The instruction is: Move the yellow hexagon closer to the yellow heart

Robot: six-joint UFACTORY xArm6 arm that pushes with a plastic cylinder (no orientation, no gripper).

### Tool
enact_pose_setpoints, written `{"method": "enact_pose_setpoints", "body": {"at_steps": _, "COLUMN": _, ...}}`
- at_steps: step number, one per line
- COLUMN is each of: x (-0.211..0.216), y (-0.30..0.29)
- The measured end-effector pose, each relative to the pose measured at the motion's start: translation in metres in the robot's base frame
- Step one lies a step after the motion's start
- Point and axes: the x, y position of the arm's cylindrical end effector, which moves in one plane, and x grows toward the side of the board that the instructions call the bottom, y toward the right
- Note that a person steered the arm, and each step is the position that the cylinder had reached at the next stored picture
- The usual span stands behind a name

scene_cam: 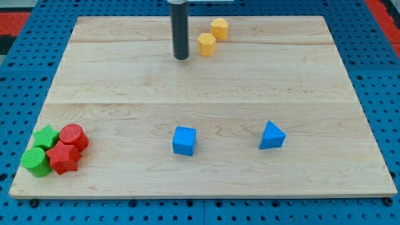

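Two yellow blocks sit close together near the view's top centre, a small gap between them. The upper one looks like the yellow heart. The lower left one looks like the yellow hexagon. My tip rests on the wooden board just left of the lower yellow block, with a narrow gap and no contact.
A blue cube and a blue triangular block lie in the lower middle. At the bottom left, a green star, a green cylinder, a red cylinder and a red star are clustered.
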Motion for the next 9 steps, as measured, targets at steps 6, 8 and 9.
{"method": "enact_pose_setpoints", "body": {"at_steps": 6, "x": -0.026, "y": 0.056}}
{"method": "enact_pose_setpoints", "body": {"at_steps": 8, "x": -0.026, "y": 0.058}}
{"method": "enact_pose_setpoints", "body": {"at_steps": 9, "x": -0.004, "y": 0.010}}
